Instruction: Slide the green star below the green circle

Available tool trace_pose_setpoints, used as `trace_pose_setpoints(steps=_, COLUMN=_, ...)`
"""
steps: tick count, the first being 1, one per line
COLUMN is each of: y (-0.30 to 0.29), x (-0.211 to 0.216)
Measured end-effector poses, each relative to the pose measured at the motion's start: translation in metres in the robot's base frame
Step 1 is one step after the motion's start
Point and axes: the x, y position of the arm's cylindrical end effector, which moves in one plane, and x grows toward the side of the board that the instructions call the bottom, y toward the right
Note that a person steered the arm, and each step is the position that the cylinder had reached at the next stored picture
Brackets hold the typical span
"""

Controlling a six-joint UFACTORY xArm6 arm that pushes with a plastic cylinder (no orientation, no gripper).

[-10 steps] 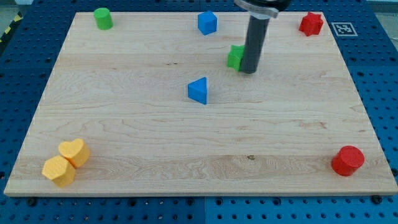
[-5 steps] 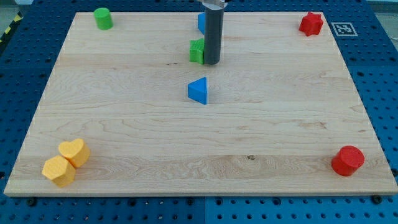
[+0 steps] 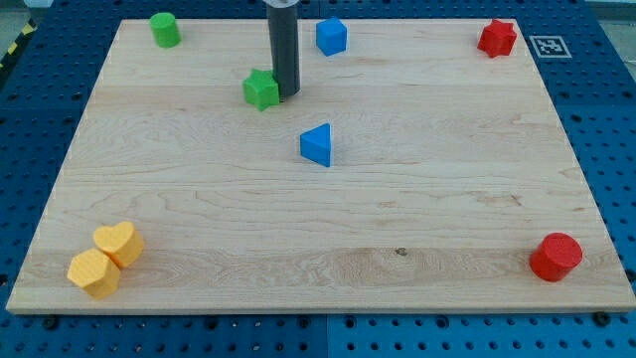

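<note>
The green star (image 3: 260, 89) lies on the wooden board in the upper middle-left. The green circle (image 3: 165, 29) stands near the board's top left corner, up and to the left of the star. My tip (image 3: 285, 95) touches the star's right side; the dark rod rises straight up out of the view's top.
A blue cube (image 3: 331, 37) sits at the top middle and a blue triangle (image 3: 317, 145) near the centre. A red star (image 3: 497, 38) is at the top right, a red cylinder (image 3: 555, 258) at the bottom right. A yellow heart (image 3: 119, 243) and yellow hexagon (image 3: 93, 273) touch at the bottom left.
My tip has moved steadily to the view's left, pushing the green star with it from right of the blue cube to left of it. Other blocks have not moved.
</note>
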Motion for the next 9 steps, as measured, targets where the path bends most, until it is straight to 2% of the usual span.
trace_pose_setpoints(steps=2, y=-0.011, x=0.037)
trace_pose_setpoints(steps=3, y=-0.070, x=0.025)
trace_pose_setpoints(steps=4, y=-0.088, x=-0.016)
trace_pose_setpoints(steps=6, y=-0.006, x=0.007)
trace_pose_setpoints(steps=7, y=-0.031, x=-0.024)
trace_pose_setpoints(steps=8, y=-0.077, x=-0.035)
trace_pose_setpoints(steps=9, y=-0.093, x=-0.033)
